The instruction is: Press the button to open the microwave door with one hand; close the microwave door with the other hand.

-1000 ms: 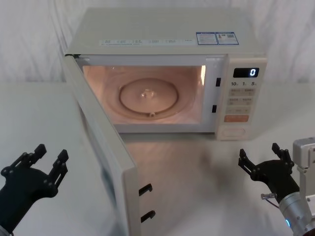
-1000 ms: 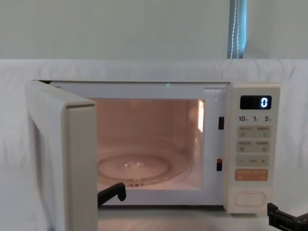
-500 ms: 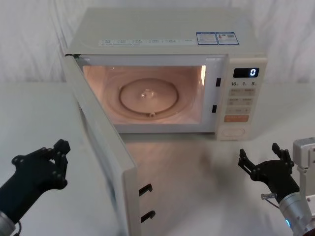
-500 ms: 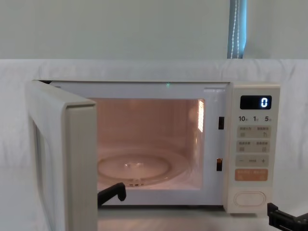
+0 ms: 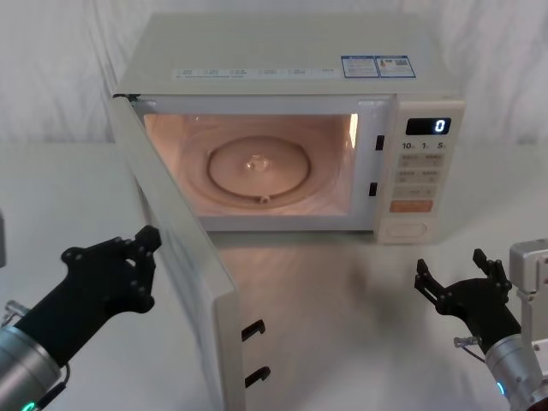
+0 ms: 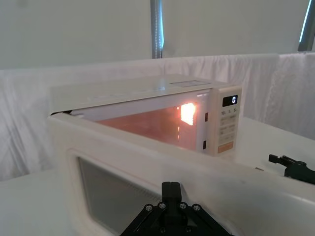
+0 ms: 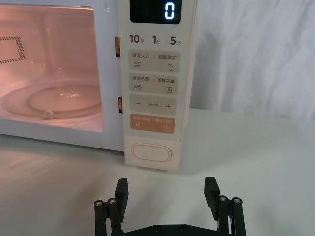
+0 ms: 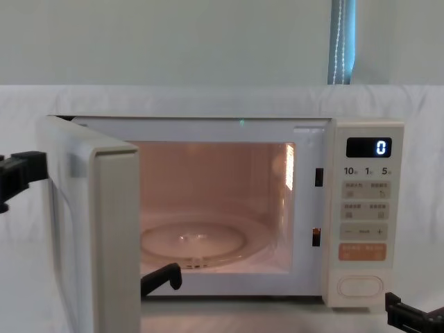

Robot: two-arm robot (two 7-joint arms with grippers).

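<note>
The microwave door (image 5: 184,248) stands swung wide open to the left, its free edge toward me, also seen in the chest view (image 8: 90,229) and the left wrist view (image 6: 147,167). My left gripper (image 5: 147,238) is shut on nothing, its tip close against the door's outer face (image 6: 171,189); I cannot tell whether it touches. In the chest view the left gripper (image 8: 24,170) shows left of the door. The cream button (image 5: 405,229) sits at the bottom of the key panel (image 7: 151,152). My right gripper (image 5: 458,272) hovers open, low over the table in front of the button (image 7: 166,189).
The lit cavity holds a glass turntable (image 5: 257,169). Two black latch hooks (image 5: 253,351) stick out of the door's free edge. The display (image 5: 438,126) reads 0. White table (image 5: 342,300) stretches between the grippers; white cloth hangs behind.
My left gripper shut its fingers and moved forward and right, up to the door's outer face. The door and the right gripper stayed where they were.
</note>
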